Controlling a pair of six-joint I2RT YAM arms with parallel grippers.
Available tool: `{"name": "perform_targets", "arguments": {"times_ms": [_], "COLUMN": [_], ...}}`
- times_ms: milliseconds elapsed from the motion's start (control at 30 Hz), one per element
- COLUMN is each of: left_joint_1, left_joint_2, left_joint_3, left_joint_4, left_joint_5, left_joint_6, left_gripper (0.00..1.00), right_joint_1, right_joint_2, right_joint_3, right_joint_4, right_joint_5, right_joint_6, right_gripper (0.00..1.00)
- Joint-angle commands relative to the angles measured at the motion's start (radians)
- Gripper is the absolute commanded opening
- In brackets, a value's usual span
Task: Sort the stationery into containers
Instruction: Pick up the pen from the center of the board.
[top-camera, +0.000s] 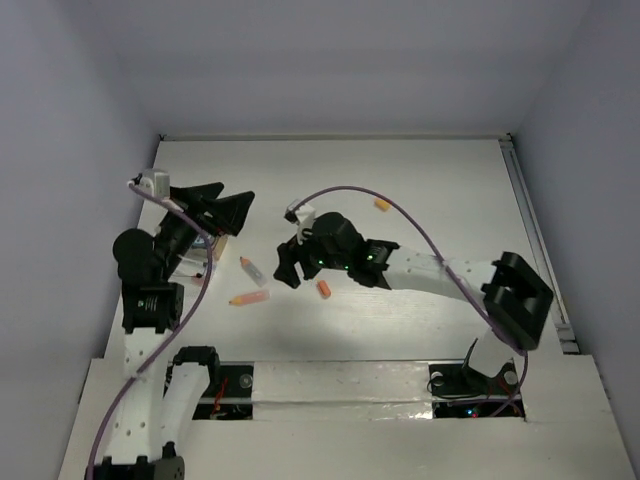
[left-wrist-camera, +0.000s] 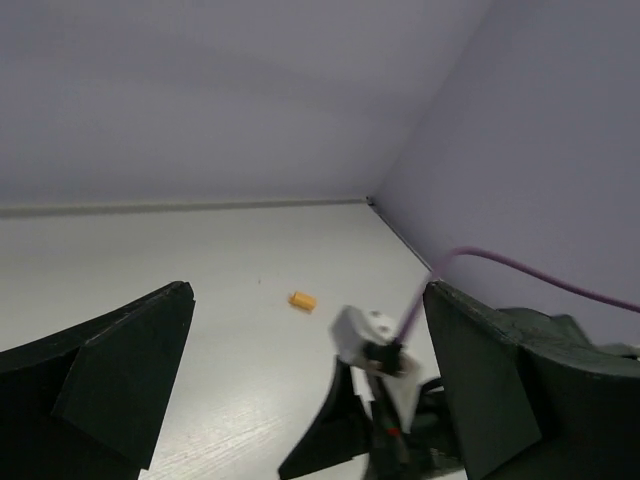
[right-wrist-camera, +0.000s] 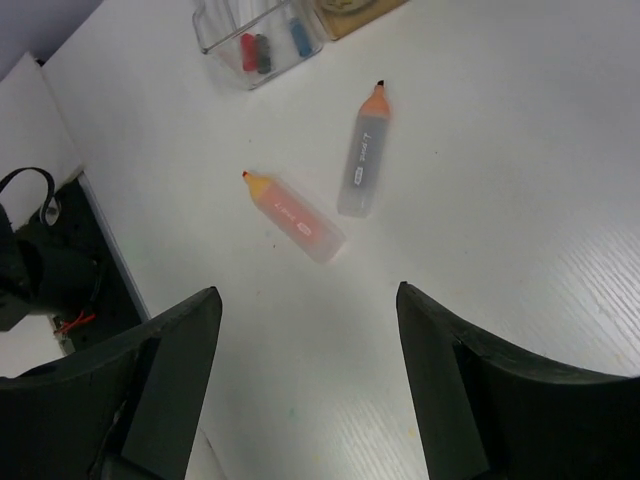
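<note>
Two finger-length markers lie on the white table: a pink-orange one (right-wrist-camera: 295, 217) (top-camera: 248, 298) and a clear-bodied one with an orange tip (right-wrist-camera: 363, 152) (top-camera: 252, 270). My right gripper (right-wrist-camera: 310, 370) (top-camera: 289, 268) is open and empty, hovering just short of them. A short orange piece (top-camera: 324, 290) lies beside the right wrist. A small yellow-orange block (left-wrist-camera: 302, 300) (top-camera: 382, 205) lies farther back. My left gripper (left-wrist-camera: 310, 400) (top-camera: 235, 202) is open, empty and raised. The clear plastic tray (right-wrist-camera: 255, 35) holds red, dark and blue items.
A brownish box (right-wrist-camera: 350, 12) stands next to the clear tray, cut off by the frame edge. In the top view both containers are mostly hidden under my left arm (top-camera: 160, 250). The right arm's white wrist camera (left-wrist-camera: 372, 340) shows between my left fingers. Walls enclose the table.
</note>
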Motion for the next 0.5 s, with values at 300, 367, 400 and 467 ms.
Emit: {"name": "perform_targets", "arguments": {"times_ms": [300,367,400,467], "left_joint_1": [-0.099,-0.123,-0.135,-0.146], "left_joint_2": [-0.110,-0.114,-0.115,-0.115], "left_joint_3": [-0.011,-0.002,0.006,0.013], "left_joint_4": [-0.207,-0.224,-0.231,-0.248], "left_joint_5": [-0.223,-0.247,-0.270,-0.287], "left_joint_6": [0.191,0.200,0.208,0.213], "left_gripper": [0.99,0.99,0.99,0.99], "right_joint_1": [-0.005,-0.005,-0.005,-0.005], "right_joint_2": [0.546,0.621,0.642,0.678], "right_joint_3": [0.639,0.705,0.758,0.800], "right_joint_4": [-0.250,-0.308,-0.327,-0.371], "right_joint_5": [0.037,0.049,0.055,0.075], "right_joint_6": [-0.093,-0.100,-0.100,-0.113], "right_gripper": [0.75,0.73,0.73,0.72]}}
